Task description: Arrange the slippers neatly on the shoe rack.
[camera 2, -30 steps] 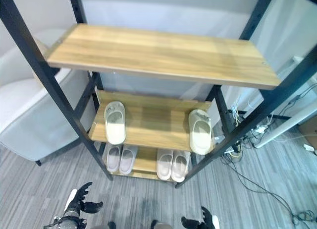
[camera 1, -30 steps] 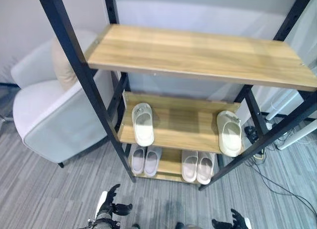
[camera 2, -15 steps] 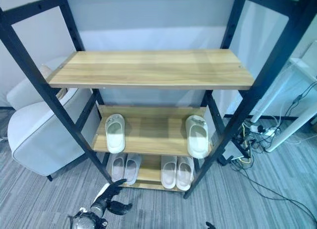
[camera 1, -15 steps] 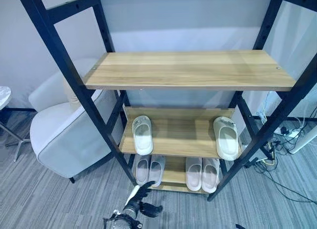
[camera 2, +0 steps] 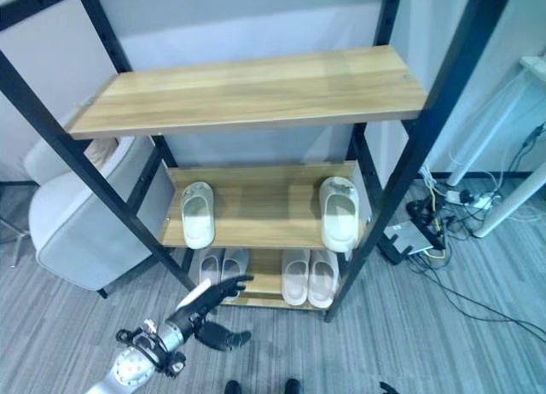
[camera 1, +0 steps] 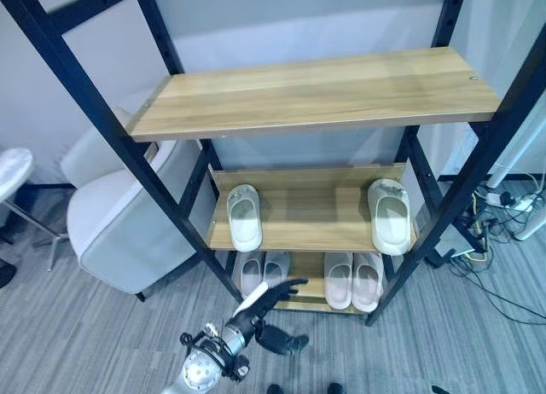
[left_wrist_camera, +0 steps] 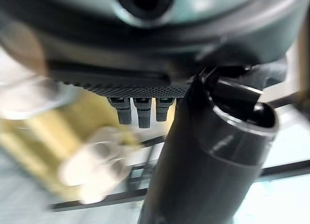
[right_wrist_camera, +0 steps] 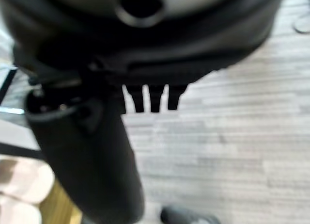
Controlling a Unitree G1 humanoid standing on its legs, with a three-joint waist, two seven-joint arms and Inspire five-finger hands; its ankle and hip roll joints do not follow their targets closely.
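Shoe rack: black frame, three wooden shelves. Top shelf bare.

Middle shelf: two cream slippers, well apart. Left slipper near the left front corner, right slipper at the right edge; both lie lengthwise, front to back.

Bottom shelf: two pale pairs. Left pair toward the left end, side by side and touching. Right pair toward the right end, also side by side.

Left robot hand is in front of the rack at bottom-shelf height, fingers straight and extended to the right, past the left pair toward the gap between the pairs, thumb spread apart. Released, holding nothing. Fingertips overlap the front edge of the bottom shelf by the left pair; can't tell if they touch.

Right robot hand: seen in its wrist view over the grey floor, fingers straight, thumb out, holding nothing.

White armchair sits on the floor left of the rack.
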